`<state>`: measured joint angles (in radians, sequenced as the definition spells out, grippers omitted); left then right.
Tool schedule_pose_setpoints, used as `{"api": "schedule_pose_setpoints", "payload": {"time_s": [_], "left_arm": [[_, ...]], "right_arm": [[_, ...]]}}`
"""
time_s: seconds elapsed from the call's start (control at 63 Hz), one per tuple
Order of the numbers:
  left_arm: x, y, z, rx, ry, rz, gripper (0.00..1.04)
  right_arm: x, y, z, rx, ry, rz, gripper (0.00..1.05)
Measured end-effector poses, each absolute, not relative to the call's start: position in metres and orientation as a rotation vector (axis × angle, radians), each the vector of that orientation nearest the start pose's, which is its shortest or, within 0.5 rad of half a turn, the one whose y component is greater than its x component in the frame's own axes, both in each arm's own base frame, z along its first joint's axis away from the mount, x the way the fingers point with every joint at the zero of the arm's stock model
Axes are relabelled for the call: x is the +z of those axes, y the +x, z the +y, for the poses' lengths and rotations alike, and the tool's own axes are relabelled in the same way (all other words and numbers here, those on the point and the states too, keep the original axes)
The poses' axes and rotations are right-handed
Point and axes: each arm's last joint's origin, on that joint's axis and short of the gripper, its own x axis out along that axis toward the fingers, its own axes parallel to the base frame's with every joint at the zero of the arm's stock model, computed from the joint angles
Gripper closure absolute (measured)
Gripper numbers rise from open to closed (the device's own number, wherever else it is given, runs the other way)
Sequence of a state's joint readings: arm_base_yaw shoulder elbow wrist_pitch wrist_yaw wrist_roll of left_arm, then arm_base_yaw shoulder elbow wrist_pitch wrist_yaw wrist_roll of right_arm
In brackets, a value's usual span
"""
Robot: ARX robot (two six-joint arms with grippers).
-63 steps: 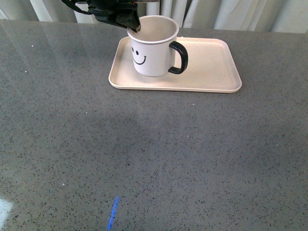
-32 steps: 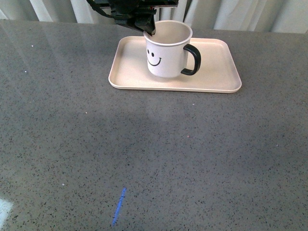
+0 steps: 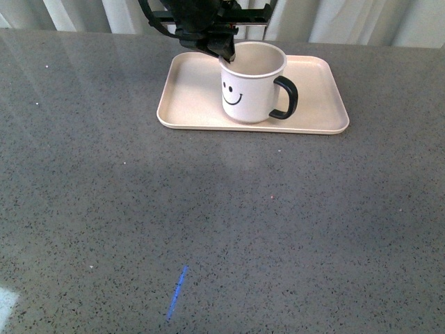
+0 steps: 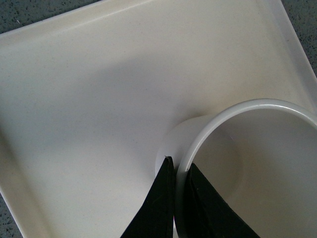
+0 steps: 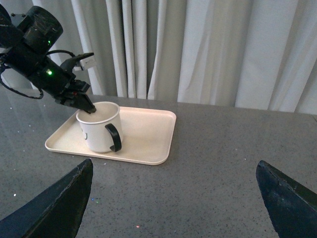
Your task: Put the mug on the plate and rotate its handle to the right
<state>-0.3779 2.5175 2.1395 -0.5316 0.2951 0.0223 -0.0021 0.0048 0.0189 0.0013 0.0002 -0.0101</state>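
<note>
Front view: the mug [image 3: 252, 83] stands upright on the plate [image 3: 316, 97], near its middle, smiley face toward the camera. The handle [image 3: 286, 97] points right, angled a little toward the camera. The left gripper [image 3: 228, 57] comes in from the far side and pinches the mug's rim at the back left, one finger inside and one outside. The plate lies at the far side of a grey speckled table [image 3: 208, 223]. A short blue streak [image 3: 176, 292] marks the stone near the front edge, and there's a pale glare at the near left corner. Pale curtains [image 3: 348, 21] hang behind.

Left wrist view, right up close: the left gripper [image 4: 181, 164] is closed tight on the mug's wall, with a black finger [image 4: 156, 208] on the outside. The cream rim [image 4: 247, 106] curves away, the plate's flat floor [image 4: 99, 74] is beneath, and grey table shows at the corners.

Right wrist view: the right gripper [image 5: 174, 163] is spread wide and holds nothing, well apart from the plate [image 5: 148, 134]. Across the table [image 5: 223, 173] sits the mug [image 5: 96, 130], and the handle [image 5: 115, 138] faces this camera. The left arm [image 5: 44, 64] shows a green light, and long white curtains [image 5: 223, 49] fill the background.
</note>
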Motion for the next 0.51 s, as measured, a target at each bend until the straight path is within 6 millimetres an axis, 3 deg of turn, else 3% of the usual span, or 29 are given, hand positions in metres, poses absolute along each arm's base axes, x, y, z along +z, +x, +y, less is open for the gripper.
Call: {"api": "schedule_pose_setpoints", "payload": {"time_s": [0.508], "left_arm": [[0.1473,0.5029,-0.2152,-0.641,0.069,0.918,1.03]], "right_arm": [[0.1697,0.0968,-0.0002,-0.002,-0.01,-0.016,0.09]]}}
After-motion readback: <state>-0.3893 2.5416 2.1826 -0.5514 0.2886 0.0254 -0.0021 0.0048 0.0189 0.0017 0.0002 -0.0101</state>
